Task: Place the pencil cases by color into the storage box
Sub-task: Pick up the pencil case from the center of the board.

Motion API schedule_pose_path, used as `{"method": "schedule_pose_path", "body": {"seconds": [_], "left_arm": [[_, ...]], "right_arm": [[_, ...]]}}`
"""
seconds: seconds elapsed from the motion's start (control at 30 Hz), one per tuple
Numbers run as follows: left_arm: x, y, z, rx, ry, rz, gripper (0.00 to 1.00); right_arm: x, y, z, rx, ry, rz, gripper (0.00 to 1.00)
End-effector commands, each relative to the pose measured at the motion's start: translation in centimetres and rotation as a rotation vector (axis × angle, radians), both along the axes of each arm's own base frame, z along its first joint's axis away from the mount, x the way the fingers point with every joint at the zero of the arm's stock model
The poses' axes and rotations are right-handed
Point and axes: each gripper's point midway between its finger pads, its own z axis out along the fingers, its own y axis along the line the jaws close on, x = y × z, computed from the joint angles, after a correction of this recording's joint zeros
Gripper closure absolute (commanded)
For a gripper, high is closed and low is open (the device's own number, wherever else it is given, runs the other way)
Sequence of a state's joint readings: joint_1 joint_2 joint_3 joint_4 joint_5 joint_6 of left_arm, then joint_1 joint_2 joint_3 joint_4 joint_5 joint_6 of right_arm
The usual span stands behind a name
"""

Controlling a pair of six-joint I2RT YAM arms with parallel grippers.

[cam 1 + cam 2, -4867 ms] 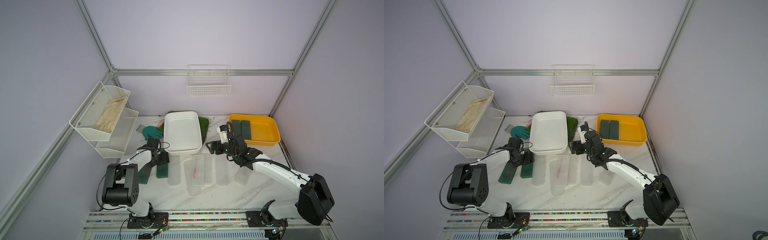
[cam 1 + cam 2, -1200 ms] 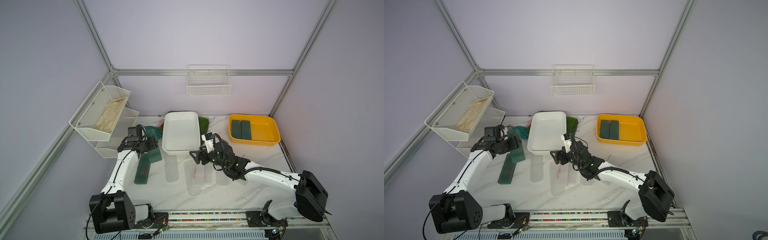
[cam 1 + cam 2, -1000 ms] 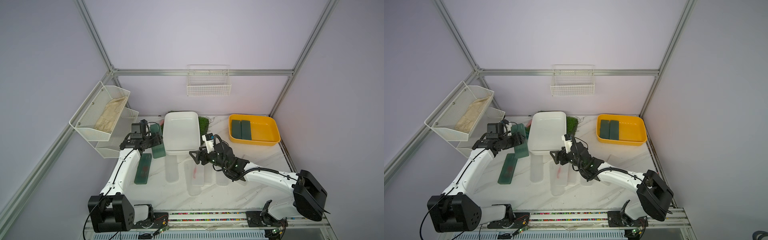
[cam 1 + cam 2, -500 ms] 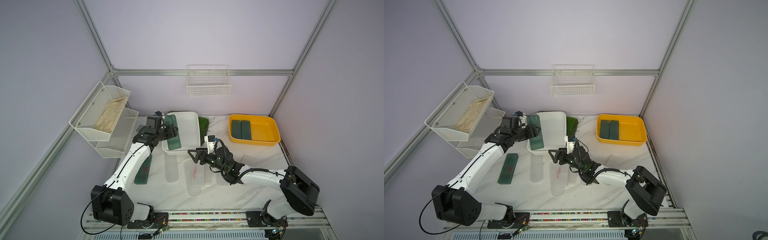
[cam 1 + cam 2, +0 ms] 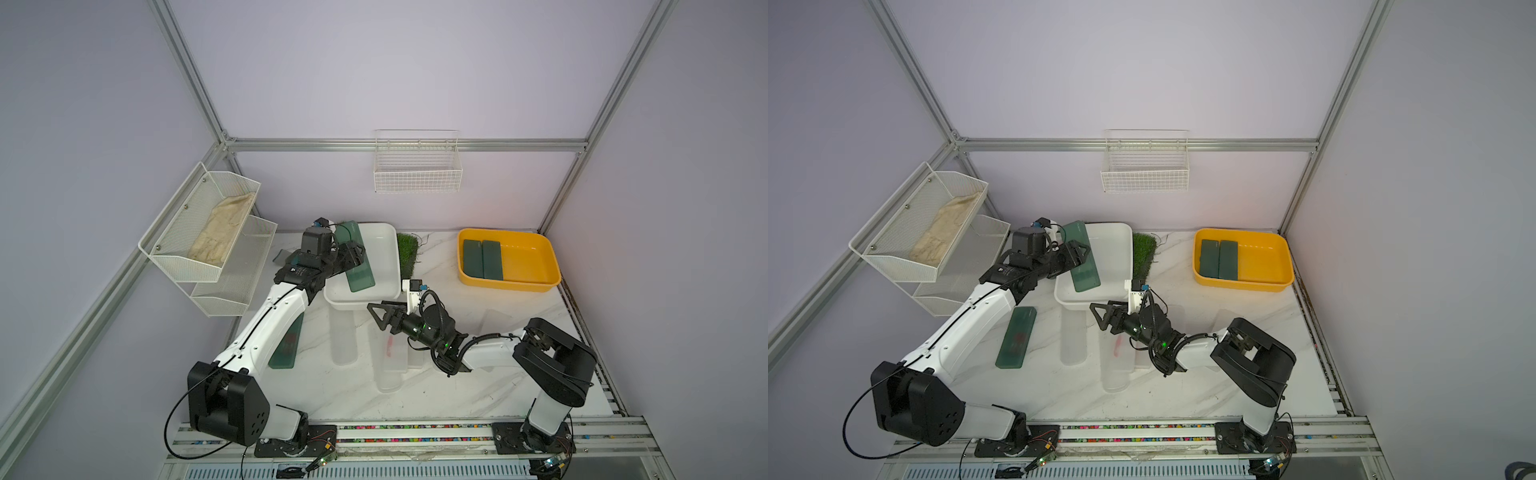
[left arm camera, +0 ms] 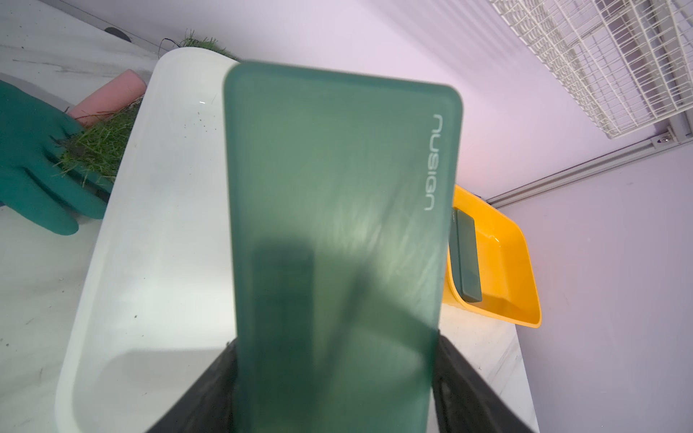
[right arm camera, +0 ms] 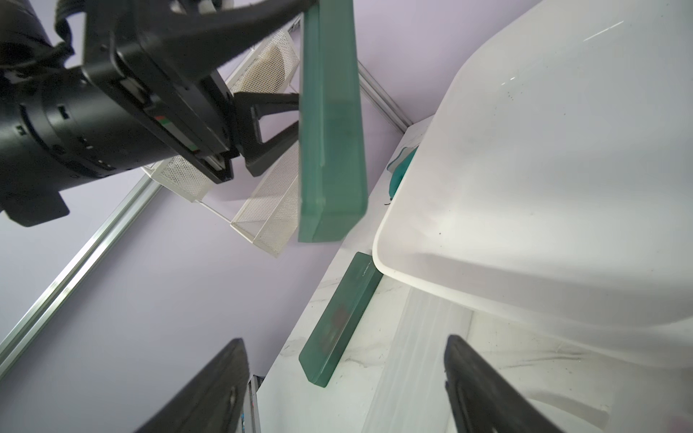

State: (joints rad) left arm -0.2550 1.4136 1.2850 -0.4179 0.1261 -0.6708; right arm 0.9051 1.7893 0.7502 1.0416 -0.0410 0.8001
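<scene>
Grips a dark green pencil case (image 5: 360,276) across its width in the left fingers (image 6: 204,397), tilted in the air over the white storage box (image 5: 385,253). Spreads the right fingers (image 7: 219,386) wide and empty by the box's front rim, over the frosted pencil cases (image 5: 345,336). Has one more green case (image 5: 1016,336) flat on the tabletop (image 5: 457,386) and two green cases (image 5: 482,259) in the yellow tray (image 5: 528,257).

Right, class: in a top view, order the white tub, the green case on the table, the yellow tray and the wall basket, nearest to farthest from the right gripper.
From the right gripper:
1. white tub, just behind.
2. green case on the table, left side.
3. yellow tray, back right.
4. wall basket, back wall.
</scene>
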Motion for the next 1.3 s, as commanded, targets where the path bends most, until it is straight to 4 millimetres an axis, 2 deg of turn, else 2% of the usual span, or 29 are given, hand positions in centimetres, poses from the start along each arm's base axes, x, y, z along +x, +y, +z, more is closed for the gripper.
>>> {"method": "schedule_pose_path", "body": {"seconds": [0.0,0.3,0.53,0.7,0.93,1.27], "left_arm": [[1.0,-0.5,4.8,-0.065,-0.135,0.013,0.31],[0.8,-0.8,4.7,-0.083,-0.138,0.014,0.31],[0.5,-1.0,4.5,-0.096,-0.139,0.009,0.31],[0.4,-1.2,4.8,-0.111,-0.144,0.003,0.31],[0.2,-1.4,4.9,-0.130,-0.140,-0.003,0.31],[-0.3,-1.8,4.3,-0.162,-0.113,-0.021,0.31]], "right_arm": [[0.4,0.6,3.6,0.146,-0.084,-0.003,0.17],[0.8,1.1,4.7,0.176,-0.143,-0.016,0.17],[1.9,2.4,5.3,0.175,-0.163,-0.023,0.18],[2.8,3.4,5.5,0.181,-0.177,-0.032,0.25],[3.7,3.1,6.7,0.183,-0.216,-0.081,0.41],[4.7,2.6,6.9,0.199,-0.236,-0.119,0.54]]}}
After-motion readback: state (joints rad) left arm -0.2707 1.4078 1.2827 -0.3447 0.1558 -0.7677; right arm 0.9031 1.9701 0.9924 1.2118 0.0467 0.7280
